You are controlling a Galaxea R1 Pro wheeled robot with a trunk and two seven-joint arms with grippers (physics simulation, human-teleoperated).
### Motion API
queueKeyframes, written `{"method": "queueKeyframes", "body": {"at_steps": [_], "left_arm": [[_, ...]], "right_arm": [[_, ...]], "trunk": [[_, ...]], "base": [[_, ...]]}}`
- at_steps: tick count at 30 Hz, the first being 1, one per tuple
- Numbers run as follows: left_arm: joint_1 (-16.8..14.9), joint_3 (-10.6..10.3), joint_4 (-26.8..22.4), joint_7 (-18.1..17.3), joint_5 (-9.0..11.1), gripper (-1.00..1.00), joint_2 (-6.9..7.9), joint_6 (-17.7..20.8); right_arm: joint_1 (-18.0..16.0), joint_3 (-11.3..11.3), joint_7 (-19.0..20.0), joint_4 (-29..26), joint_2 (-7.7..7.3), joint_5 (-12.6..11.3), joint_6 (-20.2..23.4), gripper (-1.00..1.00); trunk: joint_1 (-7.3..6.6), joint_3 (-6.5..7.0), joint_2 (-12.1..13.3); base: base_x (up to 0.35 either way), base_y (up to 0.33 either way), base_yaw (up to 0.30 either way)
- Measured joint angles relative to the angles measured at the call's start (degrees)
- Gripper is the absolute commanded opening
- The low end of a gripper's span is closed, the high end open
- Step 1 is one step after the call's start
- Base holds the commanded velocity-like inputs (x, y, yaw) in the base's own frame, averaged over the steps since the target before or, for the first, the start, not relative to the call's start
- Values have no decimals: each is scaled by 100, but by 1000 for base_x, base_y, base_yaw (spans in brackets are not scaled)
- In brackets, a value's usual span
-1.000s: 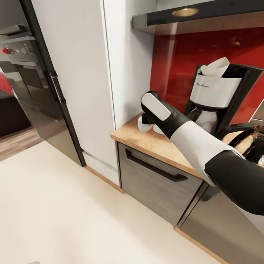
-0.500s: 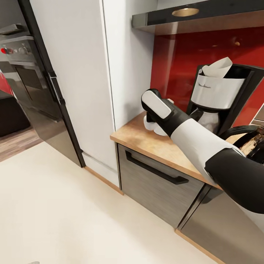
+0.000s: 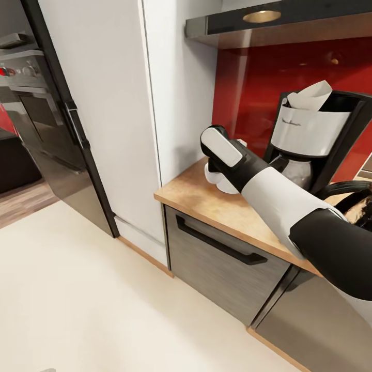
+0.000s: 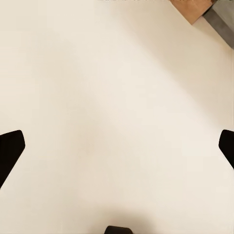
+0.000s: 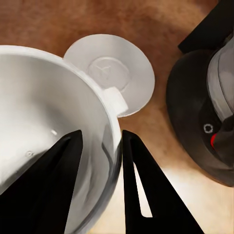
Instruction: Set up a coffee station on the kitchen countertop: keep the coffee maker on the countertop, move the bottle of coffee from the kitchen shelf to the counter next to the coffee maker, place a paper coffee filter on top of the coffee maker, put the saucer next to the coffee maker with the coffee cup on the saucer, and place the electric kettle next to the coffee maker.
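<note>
In the left wrist view the left claw is spread wide over the pale floor. The right claw pinches the cup rim, above the saucer on the tabletop at center frame. The coffee maker with its filter stands at right.

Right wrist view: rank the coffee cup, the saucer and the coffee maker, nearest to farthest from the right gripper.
1. coffee cup: its rim sits between the right gripper fingers.
2. saucer: on the countertop, just beyond the cup.
3. coffee maker: off to the side, farthest.
</note>
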Motion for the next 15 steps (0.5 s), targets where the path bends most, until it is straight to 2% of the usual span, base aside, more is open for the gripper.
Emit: {"method": "queueKeyframes", "body": {"at_steps": [6,15], "left_arm": [[0,-1,1,2,1,100,1,0],[-1,-1,2,3,1,100,-1,0]], "right_arm": [[3,-12,3,230,-15,1,-11,-100],[3,-13,7,315,-21,1,-20,-100]], "trunk": [[-1,0,0],[1,0,0]], "base": [[150,-114,0],[16,-52,0]]}}
